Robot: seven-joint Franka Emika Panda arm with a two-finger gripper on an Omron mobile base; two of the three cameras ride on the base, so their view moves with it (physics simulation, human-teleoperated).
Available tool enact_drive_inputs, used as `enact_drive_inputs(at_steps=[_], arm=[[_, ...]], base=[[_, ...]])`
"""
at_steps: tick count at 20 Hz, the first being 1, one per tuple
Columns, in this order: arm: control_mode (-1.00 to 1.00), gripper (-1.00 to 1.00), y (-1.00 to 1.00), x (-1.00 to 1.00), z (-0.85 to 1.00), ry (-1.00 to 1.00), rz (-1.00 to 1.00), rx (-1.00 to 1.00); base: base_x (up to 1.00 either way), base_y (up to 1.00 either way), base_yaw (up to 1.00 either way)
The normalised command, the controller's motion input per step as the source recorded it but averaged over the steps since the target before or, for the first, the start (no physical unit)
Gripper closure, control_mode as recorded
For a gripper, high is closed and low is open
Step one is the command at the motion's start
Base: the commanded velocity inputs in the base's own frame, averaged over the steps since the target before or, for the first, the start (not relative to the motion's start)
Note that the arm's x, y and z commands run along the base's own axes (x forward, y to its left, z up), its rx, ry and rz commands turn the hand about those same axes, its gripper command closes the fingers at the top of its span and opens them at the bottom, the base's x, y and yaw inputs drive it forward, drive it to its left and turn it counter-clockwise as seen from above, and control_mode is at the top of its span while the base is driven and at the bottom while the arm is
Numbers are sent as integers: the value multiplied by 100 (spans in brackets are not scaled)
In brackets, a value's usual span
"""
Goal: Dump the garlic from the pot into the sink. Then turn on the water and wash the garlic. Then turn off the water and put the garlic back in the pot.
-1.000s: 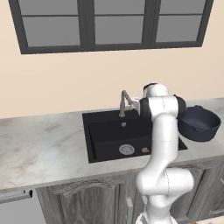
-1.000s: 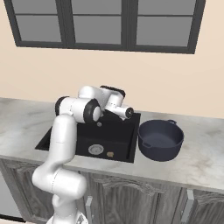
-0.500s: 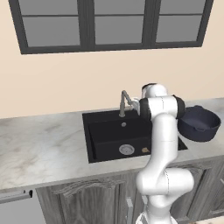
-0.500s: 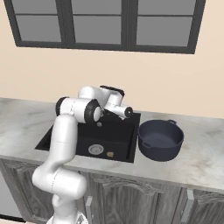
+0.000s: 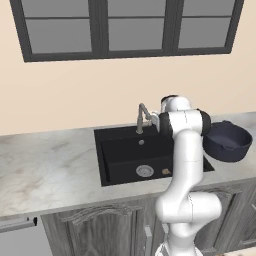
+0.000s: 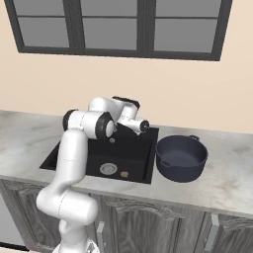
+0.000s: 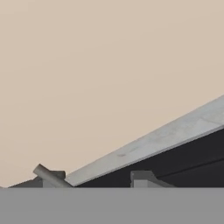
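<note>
Black sink (image 5: 120, 150): garlic (image 5: 165, 171) beside drain (image 5: 144, 171).

Garlic (image 5: 165, 171) lies in the sink (image 5: 120, 155), just right of the drain (image 5: 144, 171); pot (image 5: 227, 142) sits right of the sink on the table (image 5: 50, 170).

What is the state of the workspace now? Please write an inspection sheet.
Surface: marbled grey counter.
Job's things: garlic lies on the floor of the sink, beside the steel drain; pot stands upright on the counter, right of the sink.
Clutter: nothing seen.
Grippers: gripper is up by the faucet at the back of the sink; whether it is open or shut cannot be told.
Cables: nothing seen.
Surroundings: beige wall, dark-framed window, grey cabinets below.
</note>
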Motion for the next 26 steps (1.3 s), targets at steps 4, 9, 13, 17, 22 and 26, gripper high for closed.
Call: enact_drive_inputs(at_steps=[4,9,13,17,22,26], arm=[[-100,100,-55,0,-18,2,-1,10],[-100,100,-54,2,-26,7,-4,15],[-100,100,-49,8,-31,13,-12,21],[-100,100,-46,5,-39,17,-13,24],[-100,100,-45,0,-51,12,-11,21],[-100,100,-30,0,-60,2,-7,14]], base=[[0,0,0],[0,0,0],[0,0,0],[0,0,0],[0,0,0],[0,0,0]])
